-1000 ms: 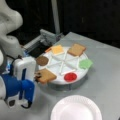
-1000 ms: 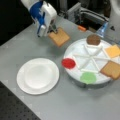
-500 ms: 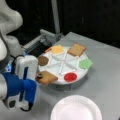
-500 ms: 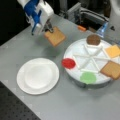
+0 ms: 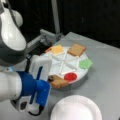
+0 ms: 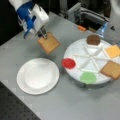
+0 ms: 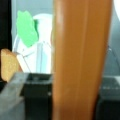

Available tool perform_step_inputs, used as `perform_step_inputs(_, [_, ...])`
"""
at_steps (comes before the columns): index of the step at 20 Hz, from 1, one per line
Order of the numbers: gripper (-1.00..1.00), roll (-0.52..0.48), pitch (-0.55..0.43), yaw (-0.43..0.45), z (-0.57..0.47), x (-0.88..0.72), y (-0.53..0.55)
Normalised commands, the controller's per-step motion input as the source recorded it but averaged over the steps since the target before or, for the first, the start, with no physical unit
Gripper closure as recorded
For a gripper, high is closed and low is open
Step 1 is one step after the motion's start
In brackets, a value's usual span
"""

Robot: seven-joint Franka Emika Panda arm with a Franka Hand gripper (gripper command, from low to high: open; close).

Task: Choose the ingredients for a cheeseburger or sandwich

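Note:
My gripper [image 6: 43, 34] is shut on a brown toast slice [image 6: 48, 43], held tilted in the air between the white paper plate [image 6: 37, 76] and the sectioned tray [image 6: 82, 51]. In a front view the same toast [image 5: 58, 81] hangs at the gripper [image 5: 50, 79]. It fills the wrist view as a wide orange-brown band [image 7: 80, 60]. The tray holds a second toast slice [image 6: 111, 69], yellow-orange cheese [image 6: 113, 51], a dark round patty [image 6: 93, 39], green lettuce [image 6: 88, 77] and a red disc [image 6: 68, 63]. The paper plate [image 5: 76, 108] is bare; no stack shows.
A grey metal fixture [image 6: 91, 16] with an orange piece [image 6: 81, 28] stands behind the tray. The table's dark edge [image 6: 15, 110] runs along a front view's bottom left. The robot arm's body [image 5: 15, 50] fills a front view's left.
The gripper has carried the toast slice toward the paper plate. Tray and plate have not moved.

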Motion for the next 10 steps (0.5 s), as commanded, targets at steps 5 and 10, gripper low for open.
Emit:
perform_step_inputs(5, [1.00,-0.121,0.179,0.310,-0.25,0.52,-0.33])
perform_step_inputs(10, [1.00,-0.113,0.104,0.326,-0.21,0.43,-0.22])
